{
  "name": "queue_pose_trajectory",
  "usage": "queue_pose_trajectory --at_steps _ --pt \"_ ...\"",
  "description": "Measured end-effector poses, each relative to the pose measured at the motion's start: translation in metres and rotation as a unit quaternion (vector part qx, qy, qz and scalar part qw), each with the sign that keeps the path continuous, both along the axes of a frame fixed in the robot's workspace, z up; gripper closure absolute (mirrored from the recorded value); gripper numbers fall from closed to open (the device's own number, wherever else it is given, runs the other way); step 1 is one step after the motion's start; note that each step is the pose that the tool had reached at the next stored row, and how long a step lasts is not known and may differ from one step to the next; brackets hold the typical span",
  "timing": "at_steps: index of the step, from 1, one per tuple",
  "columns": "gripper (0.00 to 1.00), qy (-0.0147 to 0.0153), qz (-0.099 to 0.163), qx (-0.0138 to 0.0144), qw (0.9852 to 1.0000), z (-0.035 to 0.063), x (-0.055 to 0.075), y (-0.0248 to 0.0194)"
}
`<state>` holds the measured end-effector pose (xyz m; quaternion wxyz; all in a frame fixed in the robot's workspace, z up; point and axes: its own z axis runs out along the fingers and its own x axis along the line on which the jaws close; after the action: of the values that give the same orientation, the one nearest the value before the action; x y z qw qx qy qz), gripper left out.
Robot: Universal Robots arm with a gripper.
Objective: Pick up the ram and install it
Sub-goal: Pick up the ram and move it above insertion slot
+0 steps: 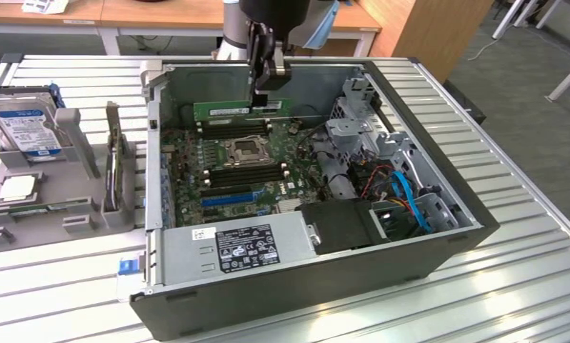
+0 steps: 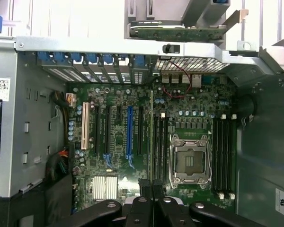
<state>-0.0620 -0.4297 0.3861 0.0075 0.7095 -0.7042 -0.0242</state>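
Observation:
My gripper [image 1: 266, 98] hangs inside the open computer case [image 1: 456, 236], shut on the ram [image 1: 241, 111]. The ram is a long green stick held level above the motherboard [image 1: 230, 168], over the near memory slots, between the CPU socket [image 1: 246, 151] and the blue slot. From the wrist the ram [image 2: 151, 137] appears edge-on as a thin line running out from my gripper [image 2: 152, 188]. It lies alongside the black memory slots [image 2: 160, 146] beside the CPU socket [image 2: 189, 161]. More memory slots [image 2: 224, 151] sit on the socket's other side.
A grey fixture at the exterior view's left carries a hard drive [image 1: 28, 128], an upright expansion card [image 1: 113, 153] and a CPU chip [image 1: 18, 187]. Inside the case are the power supply [image 1: 237, 246], a blue slot [image 1: 231, 199], drive cages and cables [image 1: 399, 193].

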Motion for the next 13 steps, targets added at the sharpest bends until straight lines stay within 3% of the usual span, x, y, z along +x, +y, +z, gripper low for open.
queue_pose_trajectory --at_steps 13 --pt "0.88 0.0000 0.000 0.0000 1.0000 -0.0096 0.0004 0.0000"
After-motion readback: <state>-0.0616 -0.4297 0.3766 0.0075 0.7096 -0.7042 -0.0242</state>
